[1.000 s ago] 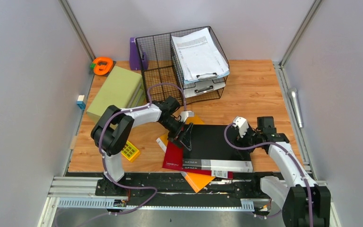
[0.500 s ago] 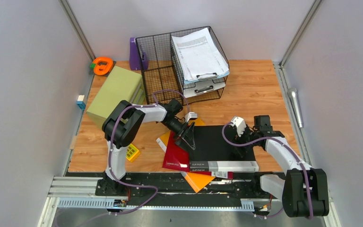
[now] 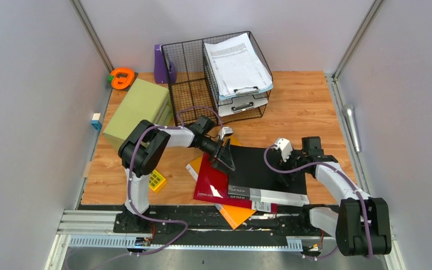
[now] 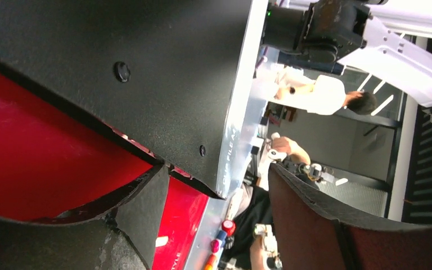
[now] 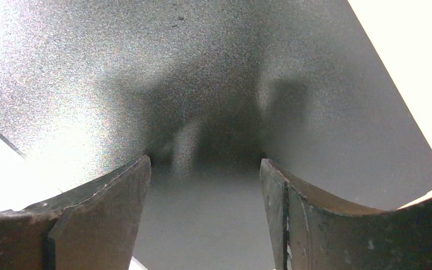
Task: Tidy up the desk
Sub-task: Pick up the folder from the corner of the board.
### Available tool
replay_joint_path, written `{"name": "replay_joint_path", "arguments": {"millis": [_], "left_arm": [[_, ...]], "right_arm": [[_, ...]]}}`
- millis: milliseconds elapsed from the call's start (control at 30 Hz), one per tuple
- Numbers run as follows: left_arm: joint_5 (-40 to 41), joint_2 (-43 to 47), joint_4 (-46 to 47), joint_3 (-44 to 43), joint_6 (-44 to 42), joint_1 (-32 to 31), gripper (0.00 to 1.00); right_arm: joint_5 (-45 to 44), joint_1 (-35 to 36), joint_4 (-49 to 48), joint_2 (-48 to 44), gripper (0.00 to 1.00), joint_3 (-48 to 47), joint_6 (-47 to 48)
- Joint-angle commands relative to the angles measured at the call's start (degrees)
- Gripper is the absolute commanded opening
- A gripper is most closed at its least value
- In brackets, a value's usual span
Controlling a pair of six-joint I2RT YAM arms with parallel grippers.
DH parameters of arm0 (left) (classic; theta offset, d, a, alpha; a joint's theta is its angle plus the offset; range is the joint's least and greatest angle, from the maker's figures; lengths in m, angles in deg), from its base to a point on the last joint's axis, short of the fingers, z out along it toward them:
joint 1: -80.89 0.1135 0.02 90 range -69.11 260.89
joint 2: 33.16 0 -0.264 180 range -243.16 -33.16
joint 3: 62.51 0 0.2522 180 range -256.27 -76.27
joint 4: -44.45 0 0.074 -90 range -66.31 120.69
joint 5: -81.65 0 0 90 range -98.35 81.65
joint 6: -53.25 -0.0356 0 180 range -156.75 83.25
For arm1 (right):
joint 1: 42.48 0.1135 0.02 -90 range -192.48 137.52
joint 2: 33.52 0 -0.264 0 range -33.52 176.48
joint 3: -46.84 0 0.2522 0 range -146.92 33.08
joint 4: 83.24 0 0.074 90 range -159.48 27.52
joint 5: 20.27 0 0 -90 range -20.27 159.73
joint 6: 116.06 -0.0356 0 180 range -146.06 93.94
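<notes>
On the desk (image 3: 304,107) a black clip file (image 3: 259,166) lies on a red clip file (image 3: 211,183), with an orange folder (image 3: 233,215) under both. My left gripper (image 3: 225,161) is open at the black file's left edge. In the left wrist view (image 4: 219,208) the black file's (image 4: 146,67) corner lies between the jaws, and one finger (image 4: 140,214) rests on the red file (image 4: 45,163). My right gripper (image 3: 286,178) is open, tips down on the black file's right part. The right wrist view shows this gripper (image 5: 205,180) over the file's cover (image 5: 202,84).
A wire tray with papers (image 3: 237,64) and a wire basket (image 3: 187,84) stand at the back. A green box (image 3: 138,107), an orange tape dispenser (image 3: 122,77) and a purple holder (image 3: 160,64) are at the back left. A small yellow item (image 3: 156,181) lies by the left arm.
My right gripper has come down onto the black file. My left gripper has swung toward the file's left edge. The black file has turned slightly, its spine now slanting.
</notes>
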Motion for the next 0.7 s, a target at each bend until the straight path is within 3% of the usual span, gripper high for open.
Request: {"name": "replay_joint_path", "arguments": {"millis": [0, 467, 667], "left_arm": [[1.50, 4.15, 18.31, 2.46, 11.16, 0.57, 0.74], [16.94, 1.72, 8.96, 1.95, 7.74, 4.54, 0.81], [17.87, 4.43, 7.25, 4.78, 7.32, 3.37, 0.82]], "right_arm": [[-0.92, 0.37, -0.53, 0.73, 0.72, -0.12, -0.93], [-4.50, 0.21, 0.07, 1.24, 0.76, -7.16, -9.64], [-5.07, 0.19, 0.93, 2.18, 0.76, -8.40, -10.03]]}}
